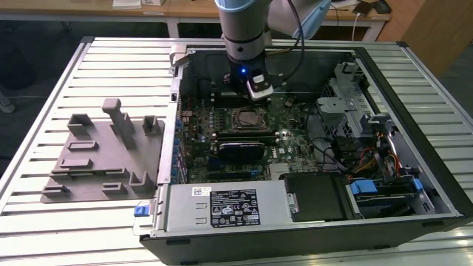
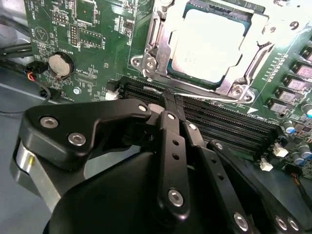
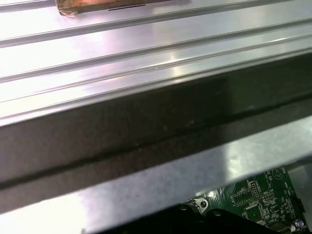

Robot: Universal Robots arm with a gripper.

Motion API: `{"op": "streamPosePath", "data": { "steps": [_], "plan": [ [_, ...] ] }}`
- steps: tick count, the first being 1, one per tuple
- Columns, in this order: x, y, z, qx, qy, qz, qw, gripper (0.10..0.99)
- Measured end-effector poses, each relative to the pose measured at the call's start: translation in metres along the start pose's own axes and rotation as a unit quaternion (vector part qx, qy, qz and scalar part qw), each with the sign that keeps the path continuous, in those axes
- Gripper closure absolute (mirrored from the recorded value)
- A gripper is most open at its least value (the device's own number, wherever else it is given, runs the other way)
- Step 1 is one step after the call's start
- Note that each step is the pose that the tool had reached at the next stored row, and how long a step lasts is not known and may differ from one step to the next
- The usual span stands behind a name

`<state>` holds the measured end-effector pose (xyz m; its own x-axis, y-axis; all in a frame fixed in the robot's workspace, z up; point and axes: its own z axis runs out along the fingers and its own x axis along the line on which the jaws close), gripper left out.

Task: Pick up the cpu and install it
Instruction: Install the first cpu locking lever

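One chip, the cpu (image 1: 245,117), already lying in the motherboard socket (image 1: 246,119) in the exterior view, inside the open computer case (image 1: 436,188) on the slatted desk (image 1: 111,61); arm hanging just behind the socket, gripper (image 1: 256,95) close above the board; grey fixture tray (image 1: 103,160) on the exterior view's left, holding no chip. In the second wrist view, cpu (image 2: 210,43) seated flat within the metal socket frame (image 2: 156,44), silver top bare, memory slots (image 2: 219,114) just beside; fingers (image 2: 170,105) drawn together, pinching nothing. In the first wrist view, case wall (image 3: 146,126) and desk slats (image 3: 146,53). Judged: placing looks done; whether the retention frame is latched, not clear.
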<state>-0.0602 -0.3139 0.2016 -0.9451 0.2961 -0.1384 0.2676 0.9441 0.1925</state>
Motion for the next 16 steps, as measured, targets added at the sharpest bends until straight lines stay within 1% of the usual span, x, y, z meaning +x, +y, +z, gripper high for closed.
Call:
{"op": "streamPosePath", "data": {
  "steps": [9,16],
  "plan": [
    [0.0006,-0.0013,0.0022,-0.0005,-0.0013,0.001,1.0000,0.980],
    [-0.0006,-0.0063,0.0033,0.0000,-0.0019,0.004,1.0000,0.980]
  ]
}}
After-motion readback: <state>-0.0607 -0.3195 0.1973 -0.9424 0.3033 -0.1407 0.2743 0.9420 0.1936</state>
